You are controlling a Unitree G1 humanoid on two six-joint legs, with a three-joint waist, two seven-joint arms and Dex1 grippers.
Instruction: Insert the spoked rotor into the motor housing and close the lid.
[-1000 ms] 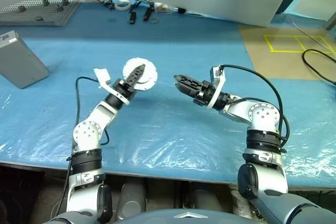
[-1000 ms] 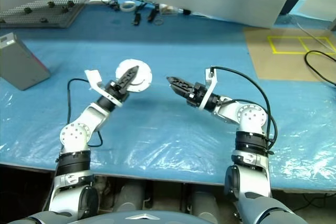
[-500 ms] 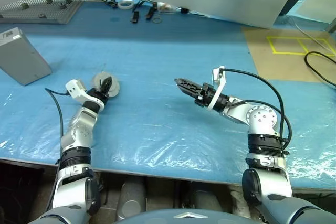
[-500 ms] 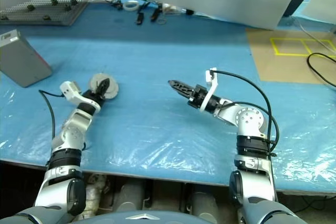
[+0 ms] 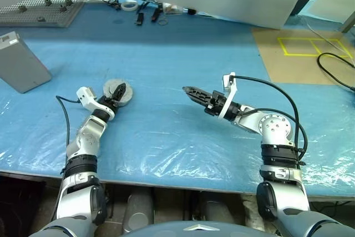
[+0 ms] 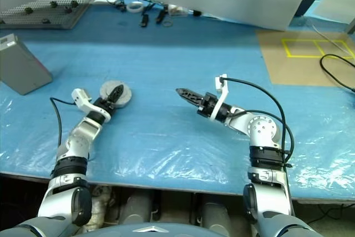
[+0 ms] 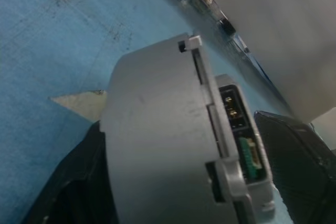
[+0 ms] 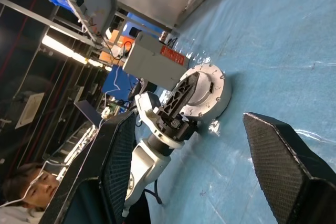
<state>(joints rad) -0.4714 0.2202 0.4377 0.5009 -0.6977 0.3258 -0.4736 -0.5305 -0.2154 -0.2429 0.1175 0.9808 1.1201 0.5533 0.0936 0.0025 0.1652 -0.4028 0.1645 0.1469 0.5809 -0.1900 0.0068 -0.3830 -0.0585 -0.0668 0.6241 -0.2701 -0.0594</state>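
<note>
The motor housing (image 5: 127,96) lies on the blue sheet at the left, a round grey case with a grey face up, ringed with screws and raised at the centre. A seam runs round its side (image 7: 202,103) by a small connector, so the lid looks seated on it. I cannot tell the two apart. The spoked rotor is hidden. My left gripper (image 5: 119,89) straddles the case across its thickness, one black finger (image 8: 184,90) lying over the top face, jaws open. My right gripper (image 5: 191,91) hovers mid-table, pointing left toward the case, well apart from it. Its fingers (image 8: 115,161) stand wide with nothing between them.
A grey rectangular box (image 5: 19,62) sits at the far left. A perforated board (image 5: 41,8) and small tools (image 5: 147,10) lie along the back. A brown board with yellow tape (image 5: 299,54) and a black cable (image 5: 335,65) are at the right. A person (image 8: 23,190) is beyond the left arm.
The left gripper carried the round case, held up with its pale ribbed face toward me, down and left onto the table. It now lies grey face up. The right arm has stayed put.
</note>
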